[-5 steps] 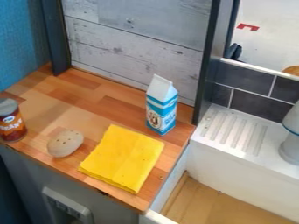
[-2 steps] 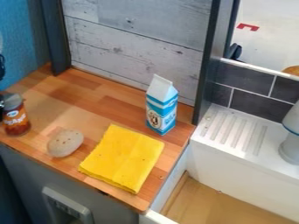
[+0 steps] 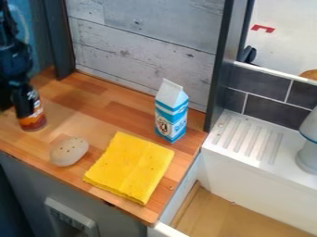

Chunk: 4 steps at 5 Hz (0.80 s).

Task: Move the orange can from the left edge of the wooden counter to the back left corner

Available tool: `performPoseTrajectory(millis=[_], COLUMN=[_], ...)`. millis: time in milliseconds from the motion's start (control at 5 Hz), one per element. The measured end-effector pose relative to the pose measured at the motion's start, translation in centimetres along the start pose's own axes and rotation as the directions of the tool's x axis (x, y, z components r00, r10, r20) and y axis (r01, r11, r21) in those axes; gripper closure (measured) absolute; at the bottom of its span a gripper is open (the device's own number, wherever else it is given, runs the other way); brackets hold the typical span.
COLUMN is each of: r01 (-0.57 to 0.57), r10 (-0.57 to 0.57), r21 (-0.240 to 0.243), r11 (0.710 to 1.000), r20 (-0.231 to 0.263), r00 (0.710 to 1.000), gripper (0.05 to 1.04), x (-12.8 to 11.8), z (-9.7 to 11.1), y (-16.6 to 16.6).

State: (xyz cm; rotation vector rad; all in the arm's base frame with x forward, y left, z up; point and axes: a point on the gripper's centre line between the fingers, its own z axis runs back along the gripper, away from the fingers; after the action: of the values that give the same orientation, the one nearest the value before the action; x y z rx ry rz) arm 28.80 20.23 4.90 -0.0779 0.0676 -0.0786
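Note:
At the left of the camera view my black gripper (image 3: 23, 99) hangs down over the counter, shut on the can (image 3: 33, 121) with the orange and dark red label. The can is upright near the counter's left side, its upper part covered by the gripper. Just in front and to the right of it lies a pale, speckled oval object (image 3: 69, 151). Beside that, a folded yellow cloth (image 3: 130, 167) lies flat. Behind the cloth stands a blue and white milk carton (image 3: 171, 111), apart from the gripper.
The wooden counter (image 3: 93, 102) meets a grey plank wall (image 3: 145, 44) at the back. A dark post (image 3: 219, 65) rises at its right corner. Farther right are a white ribbed drainer (image 3: 250, 139) and a grey-white object (image 3: 308, 155).
The arm has come into view from the left, and the can has moved right and toward the back with the gripper. The oval object, cloth and carton have stayed put.

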Motion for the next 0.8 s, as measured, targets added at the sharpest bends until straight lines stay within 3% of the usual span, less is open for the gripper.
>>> performPoseTrajectory(millis=[200,400,800], r01=[0.007,0.045,0.059], r10=[-0.005,-0.043,-0.057], r21=[-0.017,-0.009,-0.004], r11=[1.0,0.999,0.998], r20=[0.071,0.093,0.134], r00=[0.997,0.995,0.989], gripper=[0.083,0.083,0.083], x=[3.0,5.4,7.7], z=[1.4,2.1,3.3], y=[-0.3,-0.5,0.1])
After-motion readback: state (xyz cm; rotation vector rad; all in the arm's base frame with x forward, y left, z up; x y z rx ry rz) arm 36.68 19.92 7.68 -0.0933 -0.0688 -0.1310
